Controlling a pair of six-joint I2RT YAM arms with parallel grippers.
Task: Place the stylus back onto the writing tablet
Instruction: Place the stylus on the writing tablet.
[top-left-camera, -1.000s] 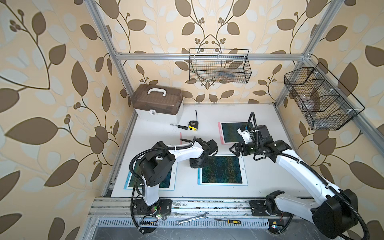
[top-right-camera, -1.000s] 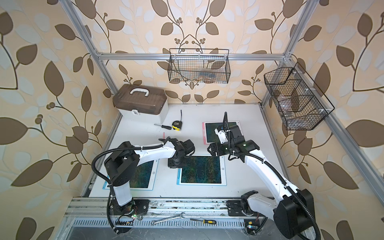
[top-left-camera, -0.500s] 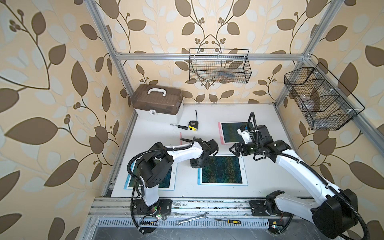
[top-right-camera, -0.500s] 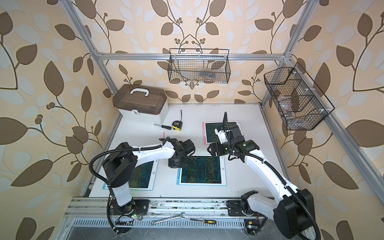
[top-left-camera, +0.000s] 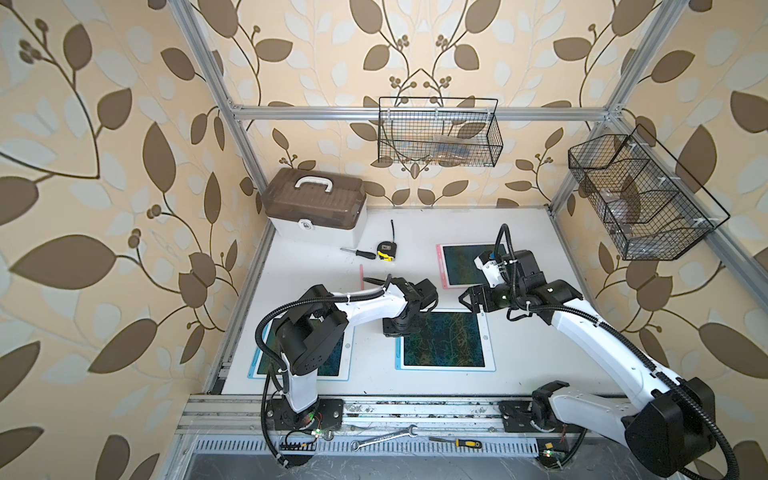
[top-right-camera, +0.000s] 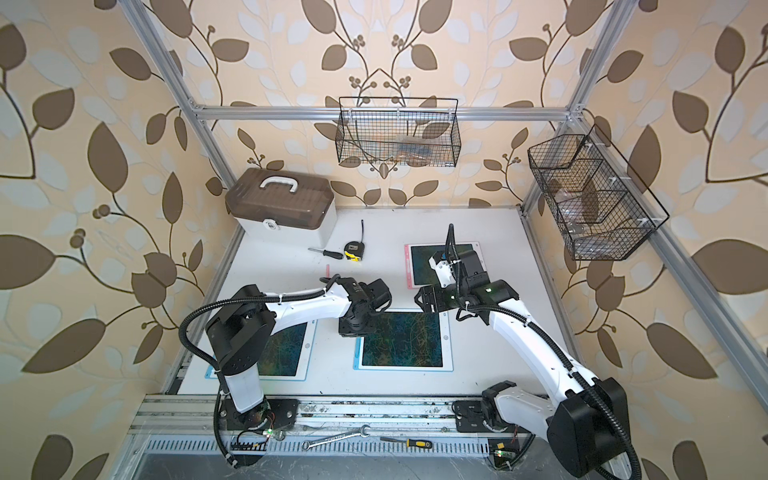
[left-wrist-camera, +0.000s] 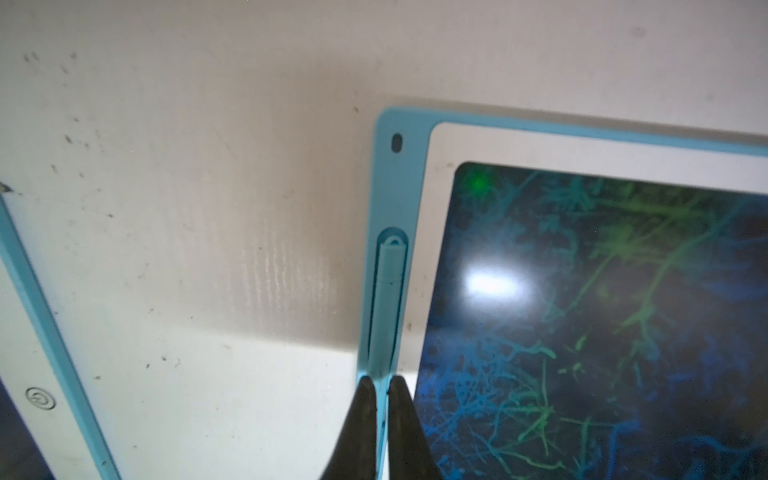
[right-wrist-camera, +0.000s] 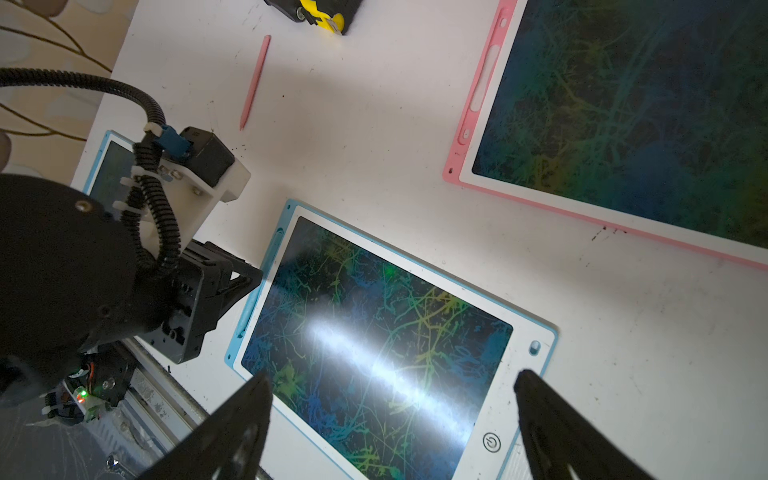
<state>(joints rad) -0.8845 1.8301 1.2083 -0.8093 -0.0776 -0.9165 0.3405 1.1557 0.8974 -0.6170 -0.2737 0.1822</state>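
Snugly slotted, blue stylus (left-wrist-camera: 386, 307) has one end pinched by left gripper (left-wrist-camera: 382, 386).

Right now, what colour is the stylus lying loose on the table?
The loose stylus is pink; the right wrist view shows it best.

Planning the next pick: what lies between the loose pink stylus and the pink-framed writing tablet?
Nothing: the right wrist view shows bare white tabletop between the thin pink stylus and the pink-framed rectangular tablet.
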